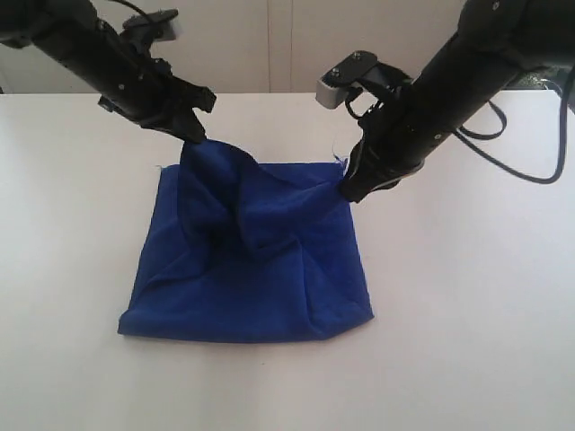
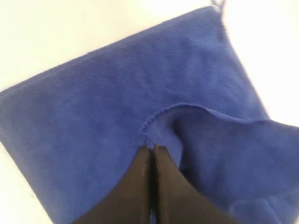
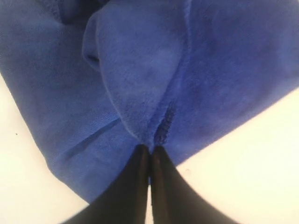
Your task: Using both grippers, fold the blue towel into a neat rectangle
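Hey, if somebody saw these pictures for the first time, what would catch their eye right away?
A rumpled blue towel lies half folded in the middle of a white table, the one patch of strong colour. Two black arms pinch it along the edge toward them: the left gripper pulls a peak of cloth up off the table, and the right gripper is clamped on a corner about as high up.

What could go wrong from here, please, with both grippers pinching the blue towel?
The left gripper and right gripper each pinch only a little cloth at their tips, so the blue towel may slip free. The left corner stands in a raised peak and the right is held about as high, but the fold may land skewed. Creases bunched between them could get trapped.
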Robot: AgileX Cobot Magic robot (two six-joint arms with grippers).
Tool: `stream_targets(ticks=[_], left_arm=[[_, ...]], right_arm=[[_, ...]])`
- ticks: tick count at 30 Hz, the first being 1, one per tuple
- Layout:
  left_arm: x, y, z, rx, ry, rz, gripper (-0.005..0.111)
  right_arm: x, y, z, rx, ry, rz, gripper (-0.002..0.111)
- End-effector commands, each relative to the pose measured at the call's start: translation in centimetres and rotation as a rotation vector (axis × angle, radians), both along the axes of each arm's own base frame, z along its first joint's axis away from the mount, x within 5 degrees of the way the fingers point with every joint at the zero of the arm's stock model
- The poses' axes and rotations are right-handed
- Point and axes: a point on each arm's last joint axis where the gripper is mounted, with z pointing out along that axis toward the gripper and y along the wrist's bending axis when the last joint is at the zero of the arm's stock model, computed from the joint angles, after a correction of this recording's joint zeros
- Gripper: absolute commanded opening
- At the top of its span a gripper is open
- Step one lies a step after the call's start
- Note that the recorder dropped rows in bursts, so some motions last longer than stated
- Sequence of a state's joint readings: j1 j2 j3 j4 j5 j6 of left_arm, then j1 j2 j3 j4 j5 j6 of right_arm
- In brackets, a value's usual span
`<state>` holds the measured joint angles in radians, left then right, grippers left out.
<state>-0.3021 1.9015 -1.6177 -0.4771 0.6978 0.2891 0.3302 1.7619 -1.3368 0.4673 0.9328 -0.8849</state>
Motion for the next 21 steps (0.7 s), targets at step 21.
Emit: stream_targets(ticks=[21], left_arm=[[-11.7, 3.0, 11.7, -0.019, -0.065, -0.150, 0.000]], right_arm=[[-6.7, -2.5, 10.2, 0.050, -0.054, -0.109, 0.000]])
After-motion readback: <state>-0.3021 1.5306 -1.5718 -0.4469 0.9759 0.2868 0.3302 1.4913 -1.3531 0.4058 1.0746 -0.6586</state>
